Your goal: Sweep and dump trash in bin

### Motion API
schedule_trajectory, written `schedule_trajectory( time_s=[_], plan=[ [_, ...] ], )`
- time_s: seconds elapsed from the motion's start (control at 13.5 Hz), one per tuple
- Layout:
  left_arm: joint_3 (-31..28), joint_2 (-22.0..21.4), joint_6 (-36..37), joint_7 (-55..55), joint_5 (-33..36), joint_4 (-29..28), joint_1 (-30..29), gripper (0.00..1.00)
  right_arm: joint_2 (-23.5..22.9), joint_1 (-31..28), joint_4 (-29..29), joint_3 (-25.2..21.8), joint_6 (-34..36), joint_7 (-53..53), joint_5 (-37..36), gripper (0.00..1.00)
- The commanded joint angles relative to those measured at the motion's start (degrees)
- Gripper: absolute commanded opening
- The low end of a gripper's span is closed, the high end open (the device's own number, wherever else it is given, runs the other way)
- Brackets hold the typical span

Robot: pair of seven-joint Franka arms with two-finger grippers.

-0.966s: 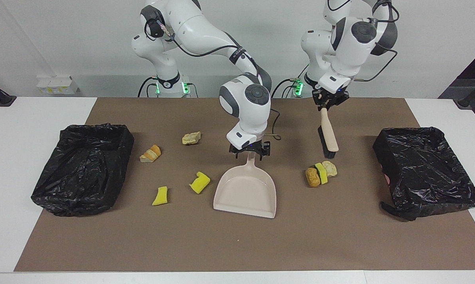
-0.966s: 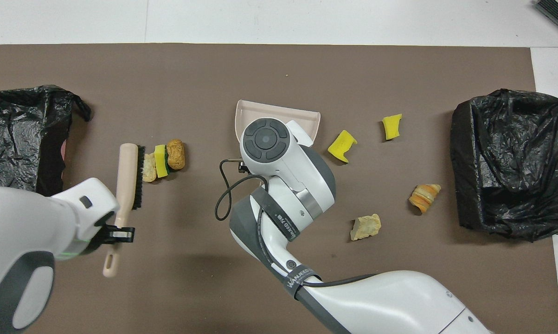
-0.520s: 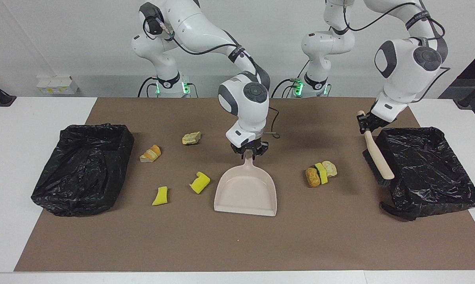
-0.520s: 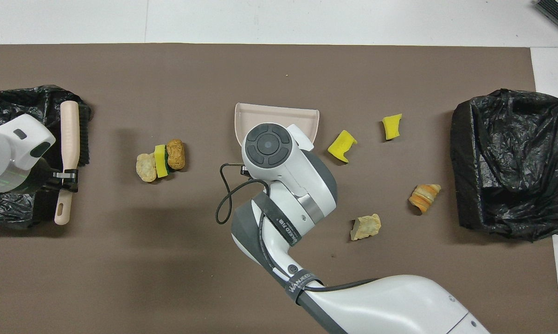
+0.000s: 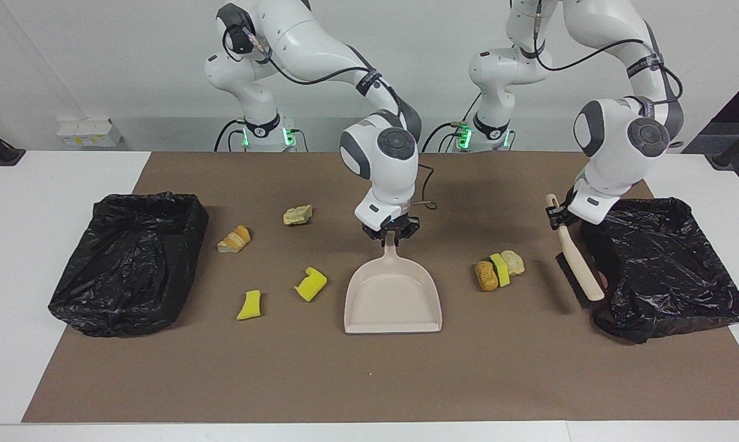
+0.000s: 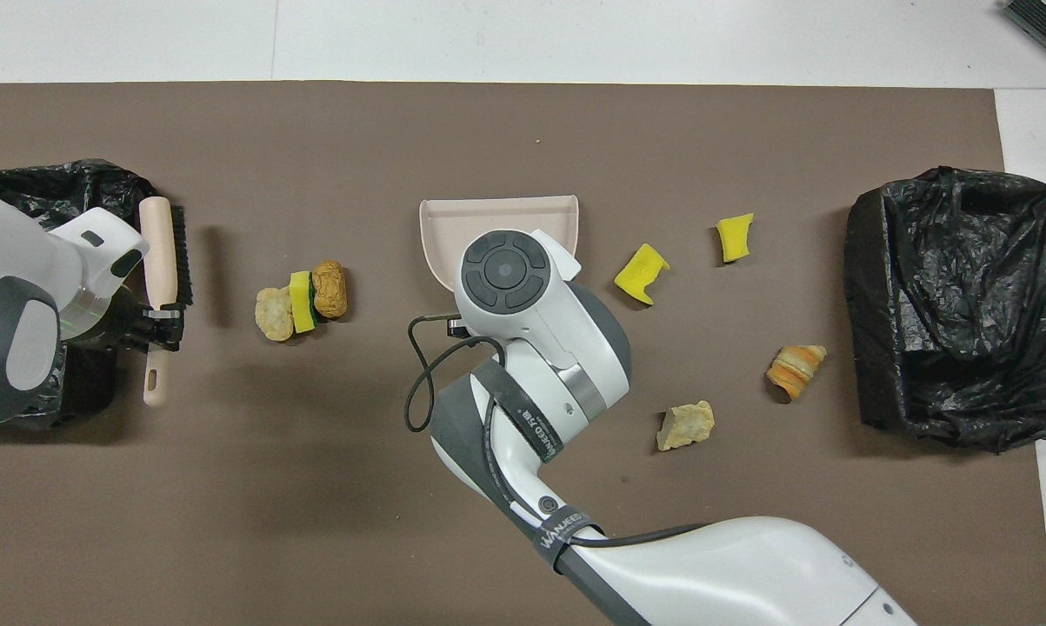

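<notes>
Two pincers are closed on tools: the right pincer (image 5: 392, 236) grips the handle of the beige plastic dustpan (image 5: 392, 299) lying mid-desk, and the left pincer (image 5: 555, 216) holds the beige black-bristled brush (image 5: 577, 265) beside the black-lined bin (image 5: 664, 264). Seven foam trash scraps (image 5: 499, 270) lie unswept, three between brush and pan, four toward the right arm's end. I'd judge sweeping is about to start, so the brush must push that near cluster into the pan.

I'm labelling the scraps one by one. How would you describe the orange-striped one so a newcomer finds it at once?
Start at the black-lined bin at the right arm's end of the table. The scrap nearest that bin is the one: a tan chunk lying alone on the brown mat. Its curled orange band sets it apart from the plain beige chunk and the two yellow pieces nearby.
</notes>
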State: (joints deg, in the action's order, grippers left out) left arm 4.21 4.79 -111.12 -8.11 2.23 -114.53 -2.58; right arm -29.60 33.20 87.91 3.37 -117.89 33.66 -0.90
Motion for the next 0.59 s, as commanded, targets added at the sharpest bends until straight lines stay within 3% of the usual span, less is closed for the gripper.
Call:
schedule_trajectory(
  time_s=[0.0,0.22,0.52],
  plan=[
    [0.1,-0.6,-1.6,-0.5,0.8,-2.3,-1.1,0.00,2.7,-0.5,1.5,0.2,-1.5,-9.7,-0.1,0.00],
    [0.1,-1.2,-4.3,-0.2,0.7,-7.0,-2.2,0.00,5.0,-3.6,1.5,0.1,-1.1,-27.3,0.1,0.00],
    [0.5,-1.8,-3.5,-0.9,-2.0,-8.5,-0.6,0.00,5.8,-8.0,1.8,0.1,0.5,-52.6,0.2,0.00]
  ],
)
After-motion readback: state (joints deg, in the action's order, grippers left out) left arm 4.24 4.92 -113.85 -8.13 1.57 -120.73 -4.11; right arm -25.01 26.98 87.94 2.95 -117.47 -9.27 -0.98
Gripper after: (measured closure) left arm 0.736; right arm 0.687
